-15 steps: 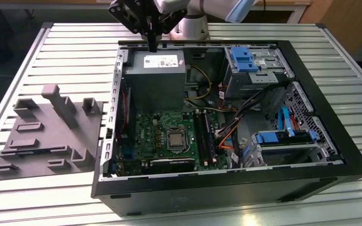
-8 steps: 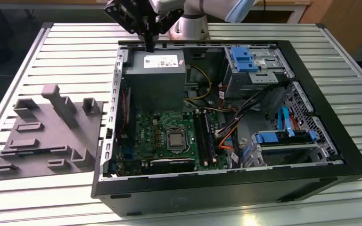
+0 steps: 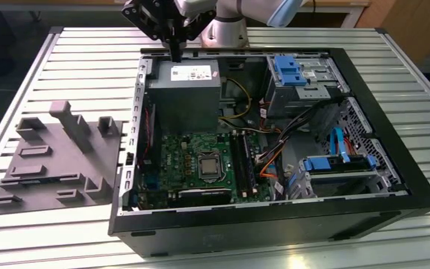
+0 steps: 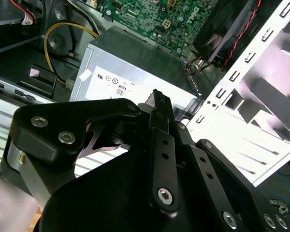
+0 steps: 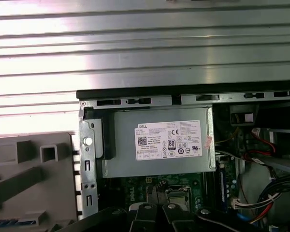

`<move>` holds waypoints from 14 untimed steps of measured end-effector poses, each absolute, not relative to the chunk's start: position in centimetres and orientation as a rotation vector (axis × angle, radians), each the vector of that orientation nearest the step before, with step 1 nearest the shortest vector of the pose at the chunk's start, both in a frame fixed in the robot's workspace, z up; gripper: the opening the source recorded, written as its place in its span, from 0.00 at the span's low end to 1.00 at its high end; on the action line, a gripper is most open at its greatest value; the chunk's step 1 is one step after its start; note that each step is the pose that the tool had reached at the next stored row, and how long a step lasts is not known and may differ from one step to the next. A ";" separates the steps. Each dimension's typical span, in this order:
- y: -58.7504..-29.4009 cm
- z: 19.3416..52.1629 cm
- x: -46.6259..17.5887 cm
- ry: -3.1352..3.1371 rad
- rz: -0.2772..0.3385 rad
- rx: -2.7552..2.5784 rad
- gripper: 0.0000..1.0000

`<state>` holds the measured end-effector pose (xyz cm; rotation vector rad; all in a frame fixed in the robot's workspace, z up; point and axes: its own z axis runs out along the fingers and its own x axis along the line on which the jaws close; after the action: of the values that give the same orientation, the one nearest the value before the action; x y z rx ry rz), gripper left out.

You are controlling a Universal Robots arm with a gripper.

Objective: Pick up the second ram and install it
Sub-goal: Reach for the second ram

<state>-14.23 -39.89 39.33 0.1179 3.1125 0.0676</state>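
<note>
In the exterior view the near wall of the case [image 3: 275, 224] hides the front edge of the motherboard [image 3: 181, 154], and whether the second ram sits among its dark slots [image 3: 245, 162] is too small to tell. Farther back the gripper [image 3: 176, 55] hangs over the rear edge of the power supply [image 3: 185, 95], jaws drawn together on nothing visible, well apart from the grey fixture plate [image 3: 51, 168]

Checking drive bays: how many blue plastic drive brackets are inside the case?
2. One blue drive bracket sits to the exterior view's right of the power supply; the other lies nearer the camera, right of the motherboard. More may be hidden.
</note>
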 end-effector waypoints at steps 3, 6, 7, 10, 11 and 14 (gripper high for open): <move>-39.9 39.3 -14.3 3.113 0.068 0.118 0.11; -39.9 39.3 -14.5 3.113 0.068 0.118 0.11; -39.9 39.3 -14.5 3.112 0.068 0.118 0.11; -39.9 39.3 -14.7 3.113 0.068 0.118 0.11; -39.9 39.3 -14.8 3.113 0.068 0.118 0.11; -39.9 39.3 -15.0 3.113 0.068 0.118 0.11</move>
<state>-14.96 -39.89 39.33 0.1181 3.1125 0.0676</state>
